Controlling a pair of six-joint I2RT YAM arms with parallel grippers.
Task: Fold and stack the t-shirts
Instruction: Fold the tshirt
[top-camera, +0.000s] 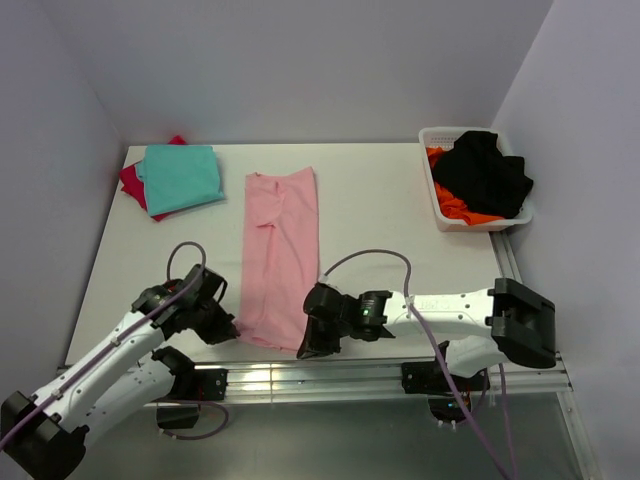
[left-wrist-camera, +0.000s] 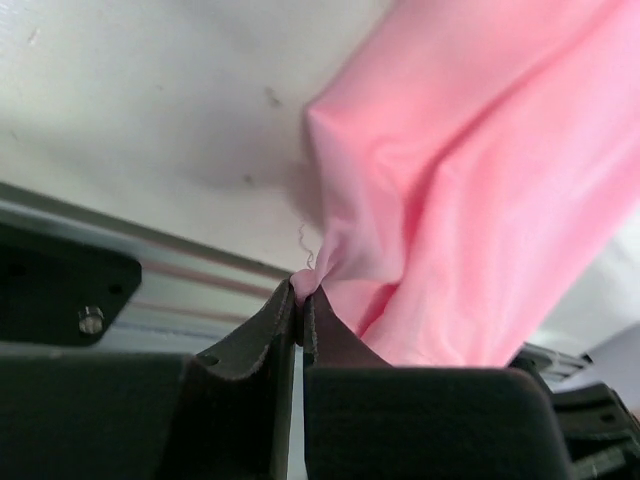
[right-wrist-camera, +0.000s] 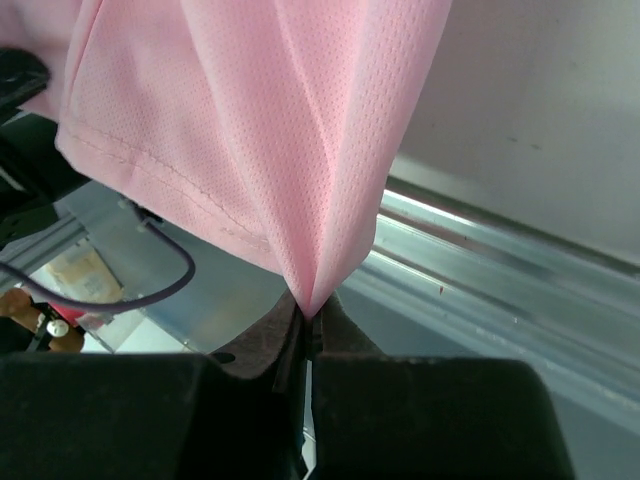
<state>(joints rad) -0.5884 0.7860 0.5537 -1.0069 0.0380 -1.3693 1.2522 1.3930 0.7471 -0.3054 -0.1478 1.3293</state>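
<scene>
- Top external view: soft light pink cloth t-shirt (top-camera: 280, 250) lies long.
- Left gripper (left-wrist-camera: 300, 300) pinches its near left corner.
- Right gripper (right-wrist-camera: 310, 325) pinches its near right corner.

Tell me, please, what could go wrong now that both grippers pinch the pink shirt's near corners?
The left gripper and right gripper each hold only a thin fingertip pinch of the pink shirt, so a corner might slip out mid-fold. The cloth hangs close to the metal rail and could snag.
</scene>
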